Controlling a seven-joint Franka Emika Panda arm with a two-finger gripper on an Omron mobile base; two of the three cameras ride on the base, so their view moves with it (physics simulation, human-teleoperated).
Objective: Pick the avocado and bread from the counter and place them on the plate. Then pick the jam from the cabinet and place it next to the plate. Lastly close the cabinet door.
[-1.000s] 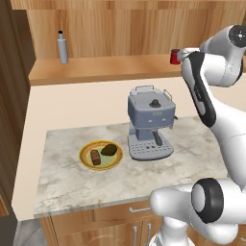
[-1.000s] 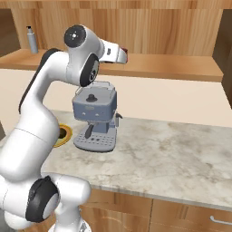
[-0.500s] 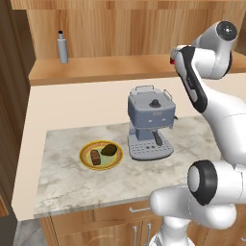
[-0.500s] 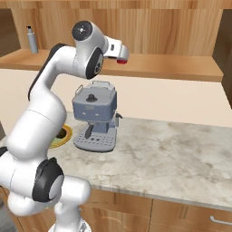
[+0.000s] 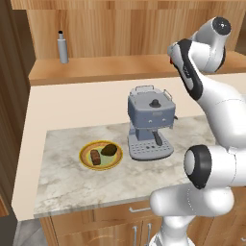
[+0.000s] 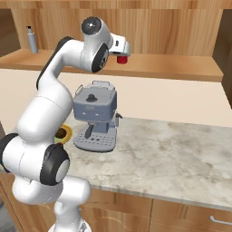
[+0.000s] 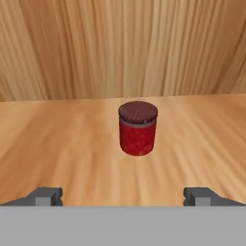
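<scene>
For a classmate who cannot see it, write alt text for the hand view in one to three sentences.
A small red jam jar with a dark red lid stands upright on a wooden cabinet shelf, centred ahead of the open gripper. Its two dark fingertips sit wide apart at the bottom, short of the jar. A wood-grain back wall rises behind.

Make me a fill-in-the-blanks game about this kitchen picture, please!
1. The avocado and the bread both lie on the ____.
2. The red jam jar stands upright on the wooden ____ of the cabinet.
3. The fingers are spread ____, with the jar ahead of them and not yet gripped.
4. The grey coffee machine stands on the ____.

Missing words: plate; shelf; open; counter
</scene>
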